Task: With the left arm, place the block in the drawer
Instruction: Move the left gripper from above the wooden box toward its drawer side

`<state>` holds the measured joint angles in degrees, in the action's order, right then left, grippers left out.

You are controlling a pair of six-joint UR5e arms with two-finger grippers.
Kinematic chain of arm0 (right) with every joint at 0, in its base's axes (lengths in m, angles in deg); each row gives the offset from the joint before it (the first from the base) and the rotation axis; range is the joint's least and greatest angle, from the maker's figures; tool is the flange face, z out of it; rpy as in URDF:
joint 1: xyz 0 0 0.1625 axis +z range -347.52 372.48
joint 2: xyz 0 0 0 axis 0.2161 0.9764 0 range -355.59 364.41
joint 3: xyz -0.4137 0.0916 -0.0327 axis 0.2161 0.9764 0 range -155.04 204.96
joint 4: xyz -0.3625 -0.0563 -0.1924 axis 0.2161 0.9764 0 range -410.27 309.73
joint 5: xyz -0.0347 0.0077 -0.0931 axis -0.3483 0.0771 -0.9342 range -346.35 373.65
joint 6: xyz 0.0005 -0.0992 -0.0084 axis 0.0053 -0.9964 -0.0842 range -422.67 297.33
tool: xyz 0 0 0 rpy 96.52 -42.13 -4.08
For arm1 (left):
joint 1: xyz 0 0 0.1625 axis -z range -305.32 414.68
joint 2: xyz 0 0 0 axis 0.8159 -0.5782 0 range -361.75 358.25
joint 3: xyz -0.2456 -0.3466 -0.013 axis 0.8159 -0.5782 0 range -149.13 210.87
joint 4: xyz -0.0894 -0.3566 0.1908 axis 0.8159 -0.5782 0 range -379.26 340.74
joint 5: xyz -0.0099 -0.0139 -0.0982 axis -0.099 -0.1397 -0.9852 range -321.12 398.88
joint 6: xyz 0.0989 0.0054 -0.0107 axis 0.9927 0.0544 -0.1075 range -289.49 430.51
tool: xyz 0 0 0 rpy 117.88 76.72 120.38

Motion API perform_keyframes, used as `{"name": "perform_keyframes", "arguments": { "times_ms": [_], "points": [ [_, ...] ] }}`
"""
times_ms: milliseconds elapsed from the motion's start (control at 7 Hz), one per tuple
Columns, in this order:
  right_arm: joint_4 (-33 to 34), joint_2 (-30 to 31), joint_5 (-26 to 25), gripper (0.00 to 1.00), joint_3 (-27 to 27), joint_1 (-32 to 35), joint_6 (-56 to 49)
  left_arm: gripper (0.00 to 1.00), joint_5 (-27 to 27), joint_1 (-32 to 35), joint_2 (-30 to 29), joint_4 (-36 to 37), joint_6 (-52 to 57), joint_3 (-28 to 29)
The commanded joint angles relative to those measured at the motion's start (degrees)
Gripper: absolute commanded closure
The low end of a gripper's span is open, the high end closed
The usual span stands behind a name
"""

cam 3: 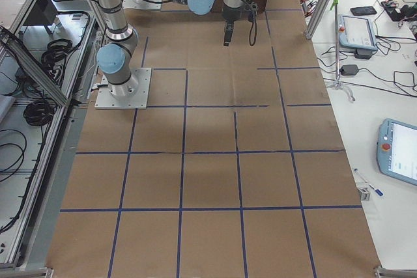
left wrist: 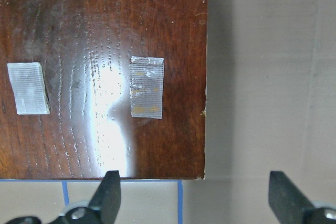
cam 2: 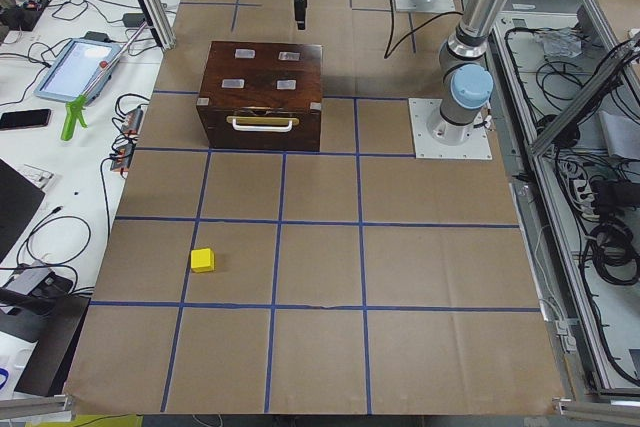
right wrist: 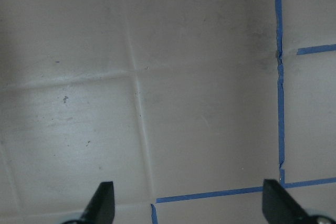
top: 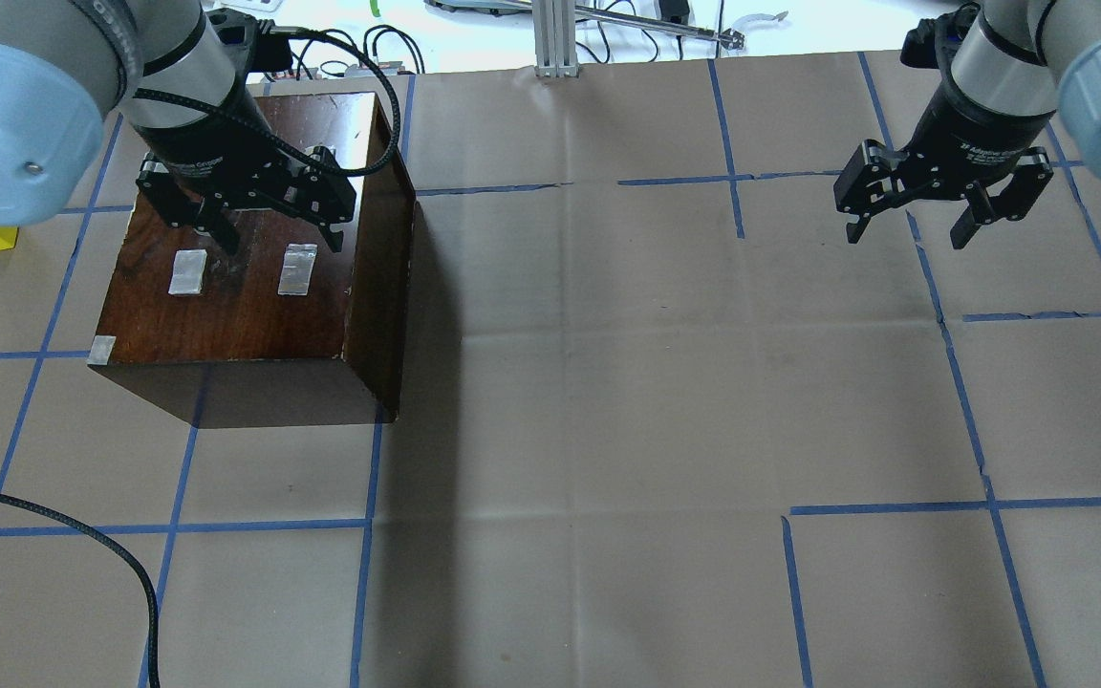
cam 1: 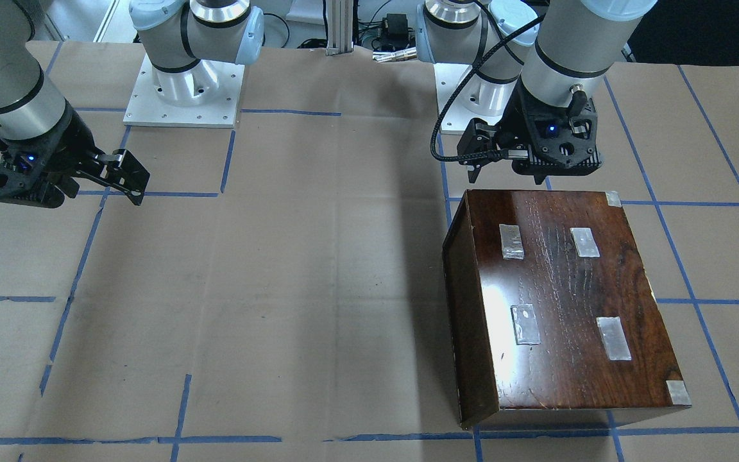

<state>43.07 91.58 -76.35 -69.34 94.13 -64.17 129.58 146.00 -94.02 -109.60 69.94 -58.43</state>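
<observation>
Shows left end effector (top: pixel 278 237) spread empty above the box (top: pixel 245 315), block (cam 2: pixel 203 260) lying on the counter (cam 2: pixel 440 267) well apart before the shut drawer (cam 2: pixel 262 132); risks bringing the block to a closed front, or clipping the box edge when descending.

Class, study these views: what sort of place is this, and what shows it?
Most likely a robotics lab workcell: the left arm and right arm are bolted to a table gridded with blue tape, with a teach pendant and loose cables alongside.
</observation>
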Motion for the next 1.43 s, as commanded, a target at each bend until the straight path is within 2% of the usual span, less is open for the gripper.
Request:
{"name": "perform_keyframes", "arguments": {
  "times_ms": [0,857,1286],
  "points": [
    [0.00,-0.07,0.00,0.00,0.00,0.00,0.00,0.01,0.00,0.00,0.07,0.08,0.04,0.09],
    [0.00,0.02,0.00,0.00,0.00,0.00,0.00,0.01,-0.26,-2.01,0.24,0.87,0.39,0.35],
    [0.00,0.02,0.00,0.00,0.00,0.00,0.00,0.01,-0.61,-12.09,-0.02,1.05,9.23,0.44]
  ]
}}
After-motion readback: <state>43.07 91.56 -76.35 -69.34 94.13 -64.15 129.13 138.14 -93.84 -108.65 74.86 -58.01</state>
